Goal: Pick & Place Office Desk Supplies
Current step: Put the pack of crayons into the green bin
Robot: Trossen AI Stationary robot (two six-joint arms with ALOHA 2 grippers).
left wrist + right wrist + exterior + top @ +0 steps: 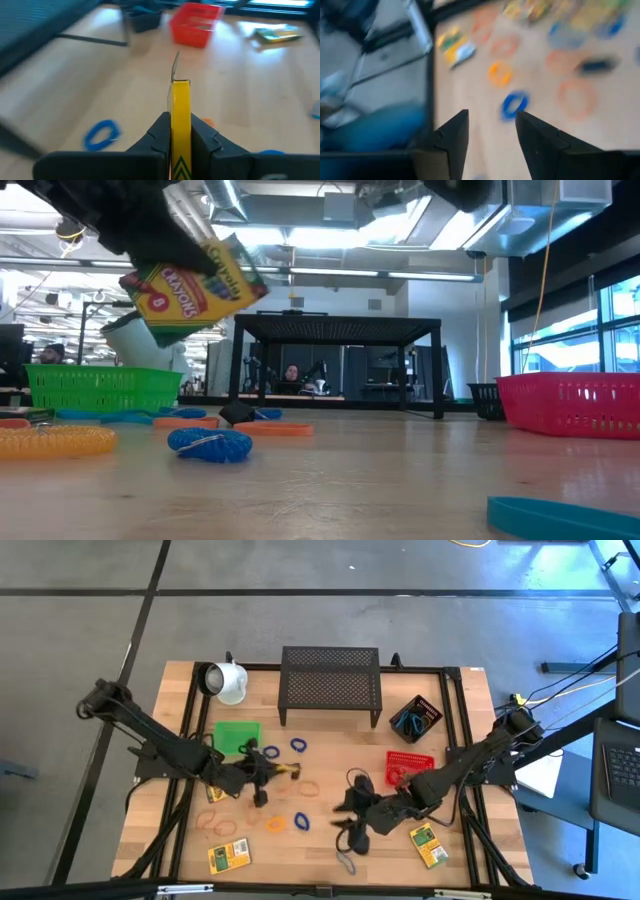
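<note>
A crayon box (180, 120) is being gripped edgewise by the left end effector (180, 134), lifted clear of the counter (330, 755) for carrying; the right end effector (490, 131) is being held open, empty, above the rubber bands (514, 104).

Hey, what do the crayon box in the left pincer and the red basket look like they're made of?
Crayon box: likely thin printed cardboard; flat glossy yellow panels, an open flap in the left wrist view. Red basket: probably moulded plastic; uniform bright colour, slotted lattice walls, thick smooth rim.

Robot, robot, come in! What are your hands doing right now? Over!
Left gripper shut on yellow cardboard crayon box, lifted above table. Right gripper open, empty, over blue rubber-band loop. Nothing in the way.
</note>
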